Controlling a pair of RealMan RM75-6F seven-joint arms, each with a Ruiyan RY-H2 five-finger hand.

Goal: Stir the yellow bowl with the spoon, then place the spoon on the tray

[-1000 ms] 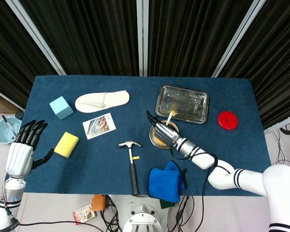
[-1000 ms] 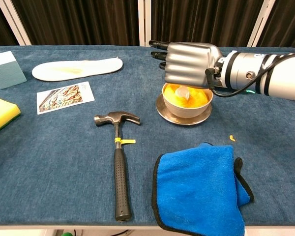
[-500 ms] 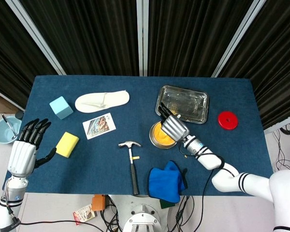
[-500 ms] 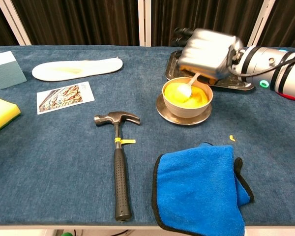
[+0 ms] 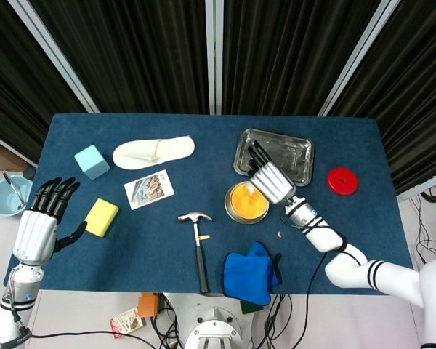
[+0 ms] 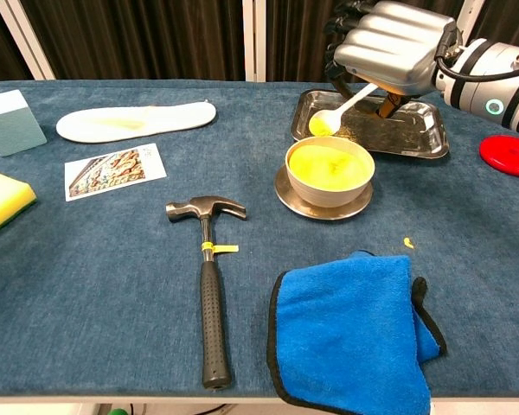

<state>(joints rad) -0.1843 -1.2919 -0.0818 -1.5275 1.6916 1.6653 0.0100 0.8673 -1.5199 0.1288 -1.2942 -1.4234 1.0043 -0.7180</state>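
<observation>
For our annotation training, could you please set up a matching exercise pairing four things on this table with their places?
Things:
1. spoon
2. hammer
3. red disc
4. yellow sponge

Places:
A. right of the metal tray
B. held by the right hand, above the tray's near-left corner
C. near the left hand
D. left of the blue cloth

Pairs: 1-B, 2-D, 3-A, 4-C

The blue worktop (image 5: 203, 138) carries one yellow bowl (image 6: 329, 169), one white spoon (image 6: 336, 113), one metal tray (image 5: 275, 155), one hammer (image 6: 208, 277), one blue cloth (image 6: 350, 333), one red disc (image 5: 342, 180), one yellow sponge (image 5: 100, 217), one teal block (image 5: 92, 161), one white insole (image 5: 153, 152), and one picture card (image 5: 149, 189).
</observation>
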